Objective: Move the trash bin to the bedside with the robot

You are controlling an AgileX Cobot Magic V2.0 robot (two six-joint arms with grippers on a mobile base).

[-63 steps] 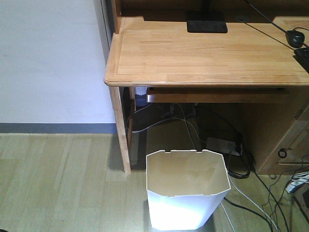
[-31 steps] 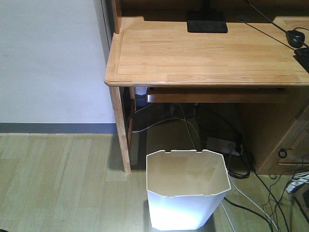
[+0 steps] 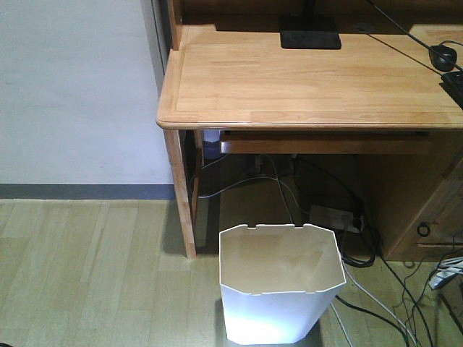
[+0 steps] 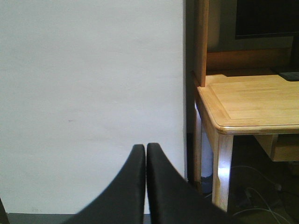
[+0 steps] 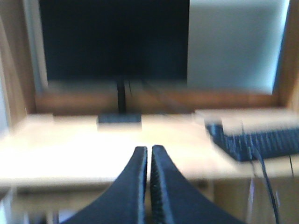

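Observation:
The white trash bin (image 3: 278, 289) stands upright on the wooden floor at the bottom of the front view, just in front of the desk's left leg, its cream inside bare. No arm shows in that view. In the left wrist view my left gripper (image 4: 145, 146) is shut with nothing in it, facing a white wall. The blurred right wrist view shows my right gripper (image 5: 149, 148) shut and empty, pointing at the desk top. The bedside is out of view.
A light wooden desk (image 3: 304, 79) fills the upper right, with a monitor base (image 3: 309, 32), a keyboard tray and tangled cables and a power strip (image 3: 336, 215) beneath it. A white wall (image 3: 72, 87) with grey skirting runs on the left.

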